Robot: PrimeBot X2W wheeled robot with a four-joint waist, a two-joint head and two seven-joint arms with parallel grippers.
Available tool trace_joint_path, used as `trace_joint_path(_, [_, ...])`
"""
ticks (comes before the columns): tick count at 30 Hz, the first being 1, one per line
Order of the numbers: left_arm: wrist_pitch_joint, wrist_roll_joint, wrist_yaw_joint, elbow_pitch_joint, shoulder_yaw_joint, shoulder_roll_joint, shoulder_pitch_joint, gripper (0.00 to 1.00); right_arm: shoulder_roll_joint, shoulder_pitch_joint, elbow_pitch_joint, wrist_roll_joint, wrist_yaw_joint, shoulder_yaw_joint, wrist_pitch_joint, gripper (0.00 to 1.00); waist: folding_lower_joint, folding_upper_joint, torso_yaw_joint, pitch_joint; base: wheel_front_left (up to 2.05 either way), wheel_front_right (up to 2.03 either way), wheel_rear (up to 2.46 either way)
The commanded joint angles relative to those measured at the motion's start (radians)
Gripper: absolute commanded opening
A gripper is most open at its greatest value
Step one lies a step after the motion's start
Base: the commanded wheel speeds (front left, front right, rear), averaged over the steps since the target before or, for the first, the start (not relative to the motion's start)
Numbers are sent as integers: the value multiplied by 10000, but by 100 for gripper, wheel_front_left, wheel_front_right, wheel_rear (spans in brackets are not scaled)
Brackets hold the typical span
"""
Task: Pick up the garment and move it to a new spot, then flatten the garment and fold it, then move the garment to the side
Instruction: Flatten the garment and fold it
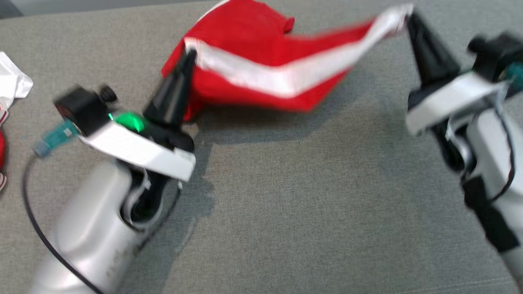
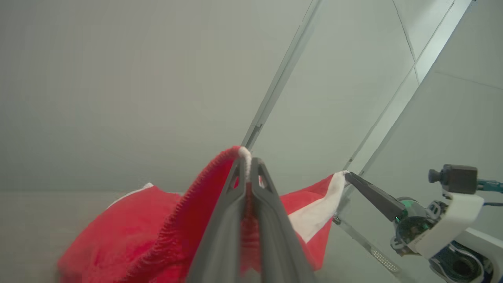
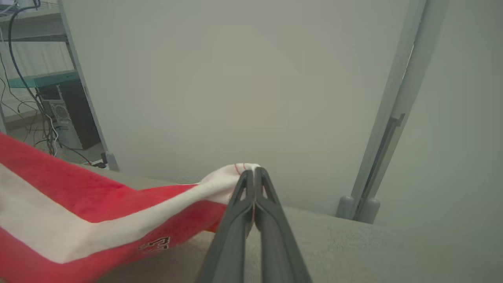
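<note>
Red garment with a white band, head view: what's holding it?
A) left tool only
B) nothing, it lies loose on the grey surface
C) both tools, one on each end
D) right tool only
C: the left tool is shut on one edge of the red garment with a white band, and the right tool is shut on its white far end, with the cloth strung between them.

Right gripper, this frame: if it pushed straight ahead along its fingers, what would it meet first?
Beyond the red-and-white garment corner pinched in the right gripper, the way looks free over the grey padded surface. The pale wall panel likely comes first, though depth is unclear.
</note>
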Motion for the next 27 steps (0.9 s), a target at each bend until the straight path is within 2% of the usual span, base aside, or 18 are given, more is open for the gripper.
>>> trace_joint_path(1, [-51,343,-71,-67,393,157,479,0,77,862,-144,77,-2,-5,-53,0,0,0,-11,114,0,0,0])
trace_joint_path(4, [-52,559,-71,-1,122,-32,1487,0,70,2087,-125,124,-2,-264,-54,0,0,0,-2,52,0,0,0])
trace_joint_path(9, [-53,804,-72,-327,-636,353,2684,0,-88,3811,-642,114,-2,-1016,-54,0,0,0,203,-181,0,0,0])
trace_joint_path(14, [-54,858,-72,-329,-881,646,3534,0,-7,5241,-1452,-202,-2,-1578,-54,0,0,0,319,-472,0,0,0])
trace_joint_path(25, [-54,129,-72,816,-785,495,3982,0,129,6774,-2754,-584,-2,-2200,-54,0,0,0,238,-747,0,0,0])
trace_joint_path(26, [-54,34,-72,887,-923,560,3921,3,119,6819,-2835,-601,-2,-2251,-55,0,0,0,213,-739,0,0,0])
trace_joint_path(27, [-54,-135,-72,983,-1110,632,3863,15,120,6853,-2902,-616,-2,-2303,-55,0,0,0,187,-731,0,0,0])
